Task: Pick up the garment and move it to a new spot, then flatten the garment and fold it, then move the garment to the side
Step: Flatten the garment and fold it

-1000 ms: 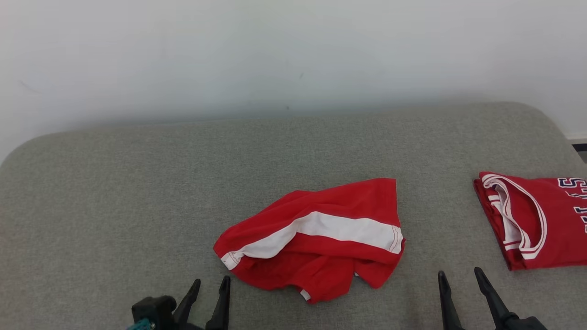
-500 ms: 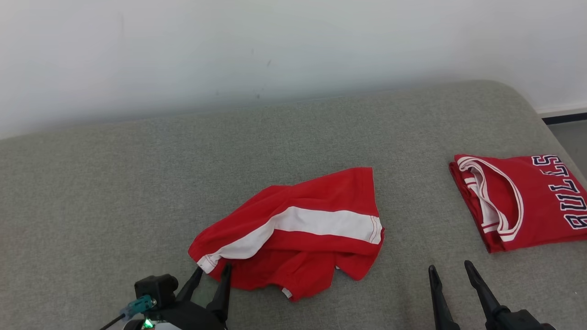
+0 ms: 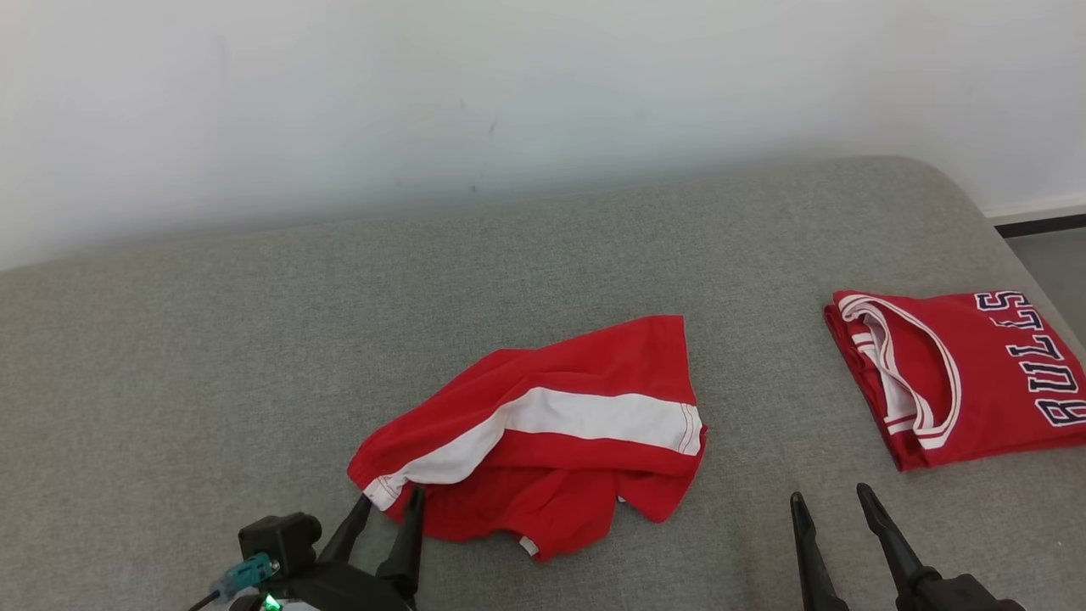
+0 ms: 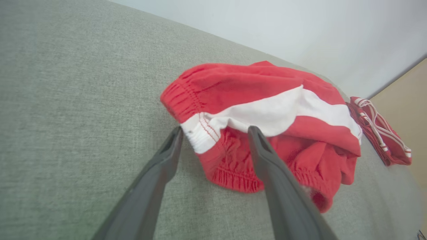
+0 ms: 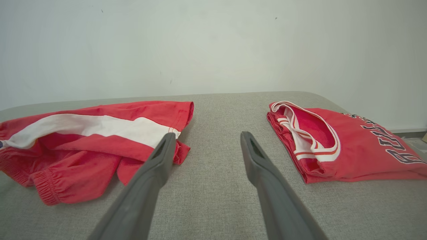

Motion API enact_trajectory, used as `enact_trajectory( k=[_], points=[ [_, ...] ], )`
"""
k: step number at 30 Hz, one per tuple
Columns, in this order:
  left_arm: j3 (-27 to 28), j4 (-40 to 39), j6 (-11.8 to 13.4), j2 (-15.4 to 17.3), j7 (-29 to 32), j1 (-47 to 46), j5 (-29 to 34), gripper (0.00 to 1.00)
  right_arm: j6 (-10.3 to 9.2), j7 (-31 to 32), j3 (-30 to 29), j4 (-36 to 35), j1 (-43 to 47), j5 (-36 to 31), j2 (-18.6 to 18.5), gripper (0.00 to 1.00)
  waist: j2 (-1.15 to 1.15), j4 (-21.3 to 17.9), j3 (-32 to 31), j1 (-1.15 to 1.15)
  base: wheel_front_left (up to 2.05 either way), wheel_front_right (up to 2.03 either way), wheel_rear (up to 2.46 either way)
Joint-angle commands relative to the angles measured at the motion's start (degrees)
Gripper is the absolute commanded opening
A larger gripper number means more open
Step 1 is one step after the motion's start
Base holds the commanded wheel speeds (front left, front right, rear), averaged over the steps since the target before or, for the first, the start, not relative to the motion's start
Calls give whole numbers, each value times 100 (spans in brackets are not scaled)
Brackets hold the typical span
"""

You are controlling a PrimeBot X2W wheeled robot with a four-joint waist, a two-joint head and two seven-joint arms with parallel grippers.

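The garment, red shorts [image 3: 585,373] with a broad white stripe, lies crumpled on the grey cushion [image 3: 212,339] at the middle front. My left gripper [image 3: 391,496] is open at the shorts' near left corner. In the left wrist view the left gripper [image 4: 214,130] has its fingers on either side of the white waistband end of the shorts [image 4: 267,110], just above the cushion. My right gripper [image 3: 830,494] is open to the right of the shorts, with nothing between its fingers. In the right wrist view the right gripper [image 5: 207,134] points at bare cushion, with the shorts [image 5: 93,126] to its left.
A folded red jersey [image 3: 976,382] with dark lettering and white trim lies at the right, also seen as the jersey [image 5: 350,143] in the right wrist view. A white wall rises behind the cushion. The cushion's rounded right edge drops to the floor [image 3: 1052,255].
The head camera has swung, shifting the whole picture left. My left gripper has come up to the shorts' waistband corner. The shorts and jersey lie as before.
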Motion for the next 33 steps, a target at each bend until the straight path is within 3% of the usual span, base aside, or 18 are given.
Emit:
enact_trajectory(
  k=[1, 3, 5, 6, 7, 8, 9, 15, 25, 33],
  points=[
    [-52, -89, 6, 46, 9, 70, -120, 100, -14, -25, 13, 0, 47, 5, 5, 100, 0, 11, -11, 0, 0, 0, 0],
    [-104, -139, 6, 85, 28, 68, -244, 100, -14, -25, 29, -2, 43, 14, 5, 100, 0, 17, -16, 0, 0, 0, 0],
    [-144, -165, 6, 101, 38, 21, -316, 89, -14, -25, 38, -10, 25, 22, 5, 100, 0, 23, -10, 0, 0, 0, 0],
    [-170, -167, 6, 111, 54, -7, -356, 49, -14, -25, 43, -16, 15, 23, 5, 100, 0, 23, -4, 0, 0, 0, 0],
    [-193, -163, 6, 126, 56, -37, -386, 36, -14, -25, 47, -18, 2, 23, 4, 100, 0, 22, 4, 0, 0, 0, 0],
    [-233, -160, 6, 139, 89, -71, -410, 13, -14, -25, 53, -25, -17, 21, 5, 100, 0, 23, 17, 0, 0, 0, 0],
    [-287, -162, 6, 150, 112, -102, -436, 0, -14, -25, 65, -29, -40, 11, 5, 100, 0, 24, 37, 0, 0, 0, 0],
    [-404, -122, 6, 213, 52, -257, -521, 0, -14, 55, 257, 85, -383, 16, 6, 100, 0, 23, 179, 0, 0, 0, 0],
    [-474, -17, 9, 246, -103, -332, -409, 0, -14, 1611, 386, 1333, -1779, 835, 6, 100, 0, 161, 426, 0, 0, 0, 0],
    [-434, 33, 154, 320, -205, -385, -319, 0, -14, 1961, 752, 2049, -2423, 1211, -35, 100, 0, 310, 513, 0, 0, 0, 0]
  ],
)
